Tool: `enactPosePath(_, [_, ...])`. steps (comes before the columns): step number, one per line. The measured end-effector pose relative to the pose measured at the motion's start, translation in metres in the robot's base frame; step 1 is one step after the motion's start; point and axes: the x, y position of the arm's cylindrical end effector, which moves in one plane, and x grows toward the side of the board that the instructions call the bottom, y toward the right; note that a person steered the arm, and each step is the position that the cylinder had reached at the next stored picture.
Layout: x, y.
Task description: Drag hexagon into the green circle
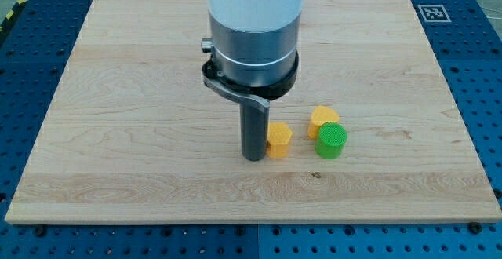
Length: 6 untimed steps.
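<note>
Readable text: none
Marker: black-and-white fiducial tag (432, 12) at board's (118, 94) top right corner, no legible characters

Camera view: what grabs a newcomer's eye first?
The big white-and-silver arm column at the view's top centre, ending in a dark rod whose tip touches the left side of the yellow hexagon block. Just right, a green round block sits against a second yellow block on the wooden board.
</note>
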Motion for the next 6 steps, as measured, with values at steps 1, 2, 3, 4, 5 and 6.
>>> enactPosePath(1, [-0.002, 0.001])
enactPosePath(2, [-0.007, -0.002])
enactPosePath(3, [-0.008, 0.005])
enactPosePath(4, [-0.008, 0.036])
enactPosePath(5, [-0.008, 0.043])
enactPosePath(6, [-0.008, 0.043])
